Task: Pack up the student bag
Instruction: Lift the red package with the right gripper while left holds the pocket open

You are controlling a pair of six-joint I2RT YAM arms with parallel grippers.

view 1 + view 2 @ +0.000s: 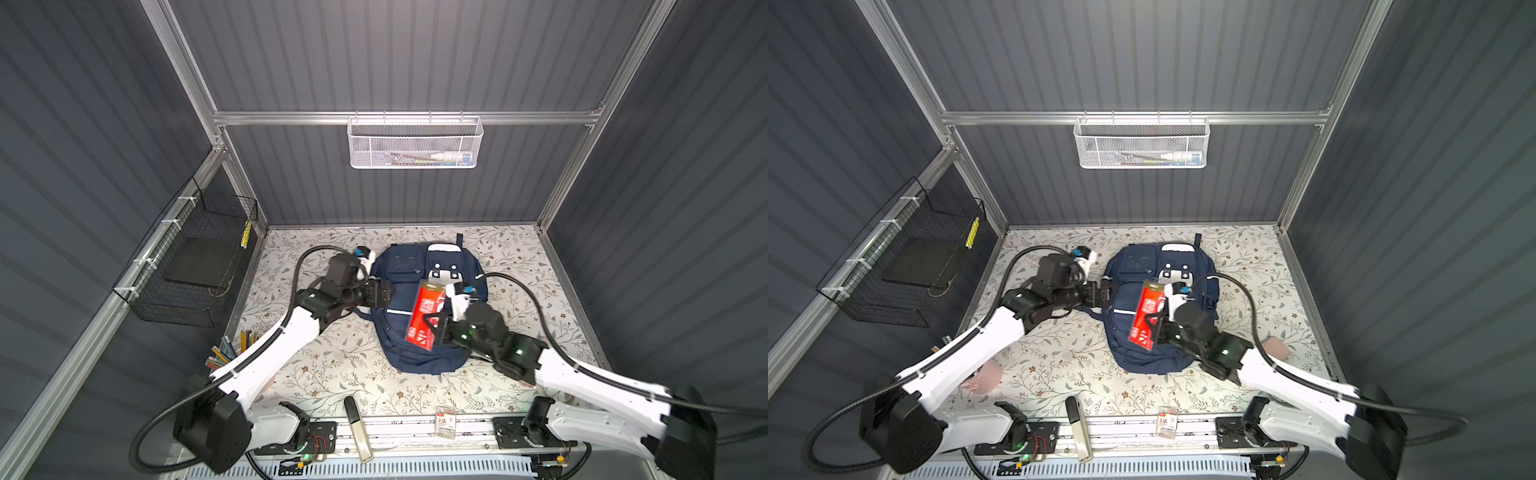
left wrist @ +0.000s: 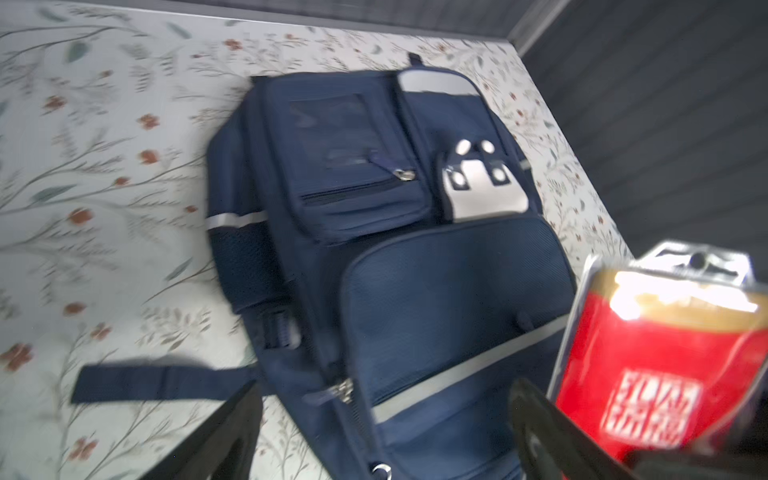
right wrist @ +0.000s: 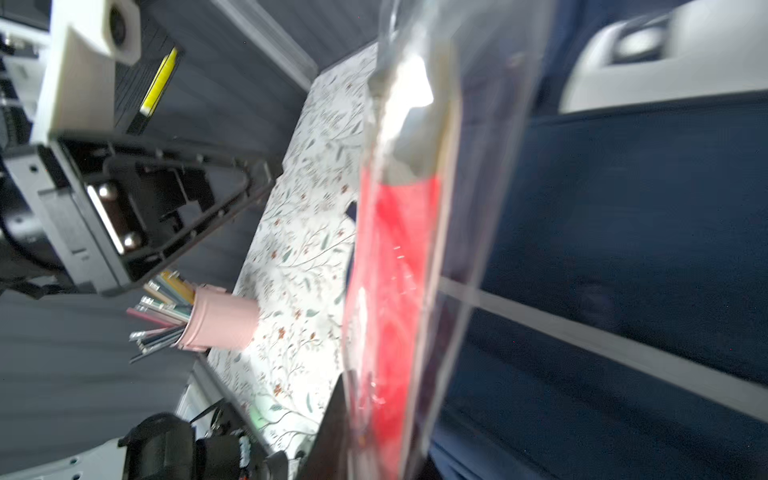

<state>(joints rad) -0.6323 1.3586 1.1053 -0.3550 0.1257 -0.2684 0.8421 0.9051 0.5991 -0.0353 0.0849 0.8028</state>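
Backpack first: your navy-blue fabric student bag (image 1: 415,357) lies flat on the floral table (image 1: 332,374), long axis near to far. Above it your right gripper (image 1: 431,327) clamps a red blister pack (image 1: 424,309); your left gripper (image 1: 384,291) gapes at its left edge. Only the left wrist view resolves zip pulls (image 2: 344,390), seemingly closed.

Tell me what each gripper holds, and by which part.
Right gripper: red blister pack, pinched about midway along its long side edge. Left gripper: open, holding nothing.
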